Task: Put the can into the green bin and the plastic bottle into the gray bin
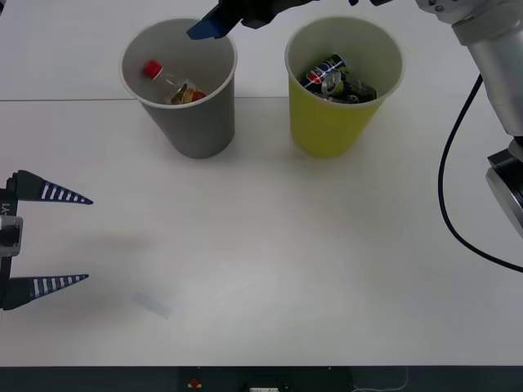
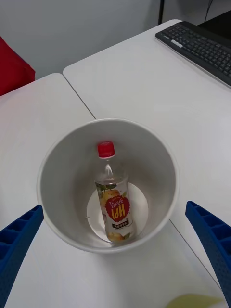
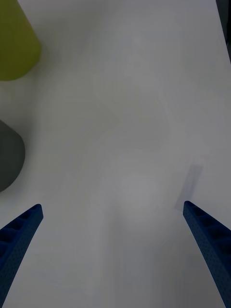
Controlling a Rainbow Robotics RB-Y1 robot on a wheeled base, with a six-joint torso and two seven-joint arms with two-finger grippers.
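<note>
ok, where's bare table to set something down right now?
Free: the wide stretch in front of the gray bin and green bin, right of the open left gripper. Crowded: the narrow gap between bins, with the open right gripper over the gray one.

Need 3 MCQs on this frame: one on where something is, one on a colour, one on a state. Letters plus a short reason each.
1. Where is the plastic bottle?
A. on the table
B. inside the gray bin
C. inside the green bin

2. What colour is the bottle's cap?
A. blue
B. white
C. red

3. How is the right pincer?
A. open above the gray bin
B. shut on the bottle
C. shut on a can

Key:
1 B, the bottle leans inside the gray bin, base on its floor.
2 C, a red screw cap shows in both the front and right wrist views.
3 A, its two blue fingers spread apart on either side of the bin's rim, holding nothing.
</note>
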